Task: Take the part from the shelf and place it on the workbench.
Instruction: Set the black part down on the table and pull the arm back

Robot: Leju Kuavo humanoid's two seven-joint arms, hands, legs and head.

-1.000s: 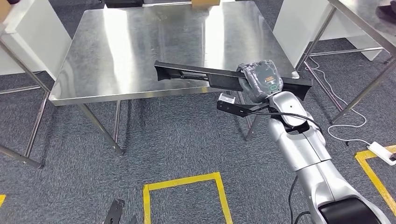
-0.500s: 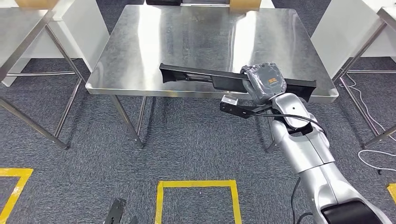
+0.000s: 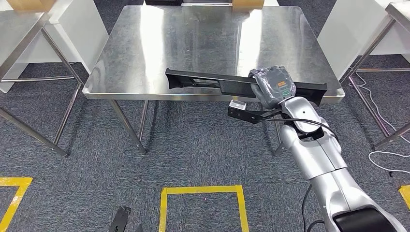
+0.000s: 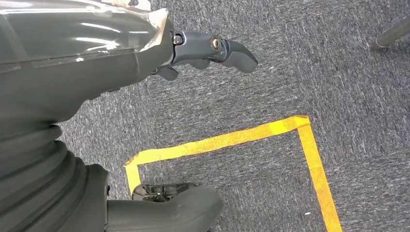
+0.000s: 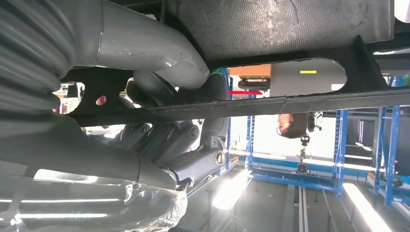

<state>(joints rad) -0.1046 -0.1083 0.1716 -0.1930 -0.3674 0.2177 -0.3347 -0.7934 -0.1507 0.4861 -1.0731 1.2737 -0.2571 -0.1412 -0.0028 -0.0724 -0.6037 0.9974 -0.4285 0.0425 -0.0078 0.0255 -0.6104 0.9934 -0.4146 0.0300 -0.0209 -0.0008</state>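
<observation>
- The right robot hand (image 3: pixel 274 86) grips the long black part (image 3: pixel 208 79) level over the counter's (image 3: pixel 145 53) 6 o'clock edge.
- The left robot hand (image 4: pixel 203 50) hangs open over the carpet.

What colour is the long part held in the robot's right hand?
Black; the part in the right hand shows best in the head view.

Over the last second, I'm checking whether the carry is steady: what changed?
The whole head view shifted, so the camera turned to face the shiny steel workbench more squarely; the things themselves did not visibly move. The right hand still grips the long black flat part near its middle, held level over the bench's near edge. The left hand hangs over the carpet.
</observation>
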